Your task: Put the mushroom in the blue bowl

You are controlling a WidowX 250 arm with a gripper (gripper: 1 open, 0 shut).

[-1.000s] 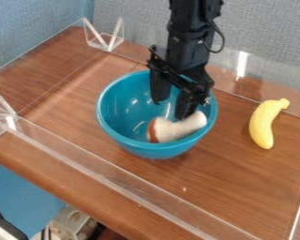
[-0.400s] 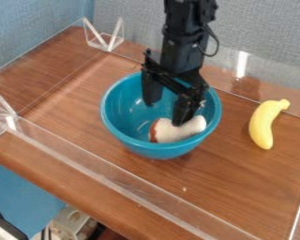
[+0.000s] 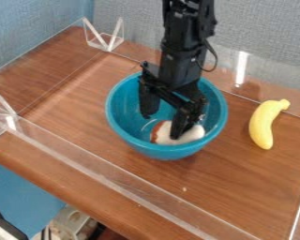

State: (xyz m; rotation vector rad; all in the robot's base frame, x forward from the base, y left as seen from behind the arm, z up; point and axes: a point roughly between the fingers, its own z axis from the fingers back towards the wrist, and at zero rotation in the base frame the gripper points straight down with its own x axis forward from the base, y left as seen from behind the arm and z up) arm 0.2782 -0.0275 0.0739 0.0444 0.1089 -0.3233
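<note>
Jaws spread wide, our gripper (image 3: 165, 105) reached down inside the blue bowl (image 3: 119, 113), over the mushroom (image 3: 169, 136), and as far as we could see held nothing. We saw the mushroom lying on its side in the bowl, near the wall closest to the camera. To the right of the bowl, a banana (image 3: 264, 123) lay apart on the table (image 3: 240, 178). We judged the placing done, with only lifting the arm out left.

Count: one bowl (image 3: 130, 131), one banana (image 3: 264, 124), one mushroom (image 3: 175, 134), the last partly hidden, apparently single.
</note>
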